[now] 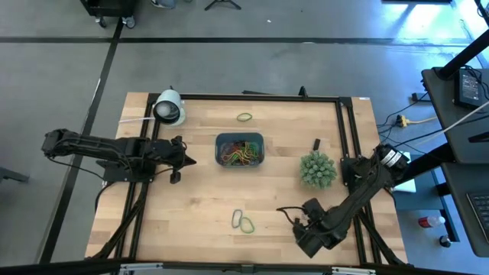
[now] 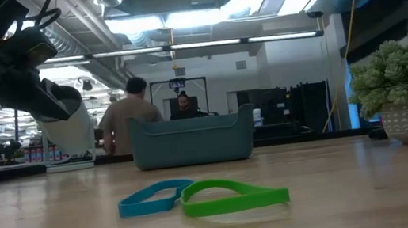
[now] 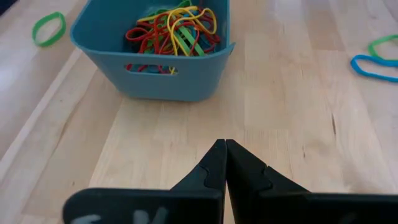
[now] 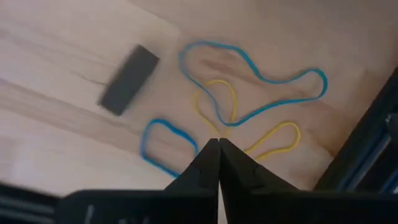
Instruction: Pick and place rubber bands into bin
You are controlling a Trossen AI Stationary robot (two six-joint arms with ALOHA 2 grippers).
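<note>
Table (image 1: 191, 206): several loose rubber bands (image 1: 243, 221) | bin (image 1: 239, 149): many | left gripper (image 1: 189, 160), right gripper (image 1: 294, 218): closed, empty

Teal bin (image 3: 155, 74); red, yellow, green rubber bands (image 3: 174, 28) inside. Loose ones blue (image 2: 148, 199), green (image 2: 231, 196), yellow (image 4: 273, 140). Light wood surface (image 1: 191, 206), black fingers (image 3: 205, 177).

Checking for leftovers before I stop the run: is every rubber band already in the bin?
No, a green band lies beyond the bin, and several more bands lie on the table.

No legible text or labels.
</note>
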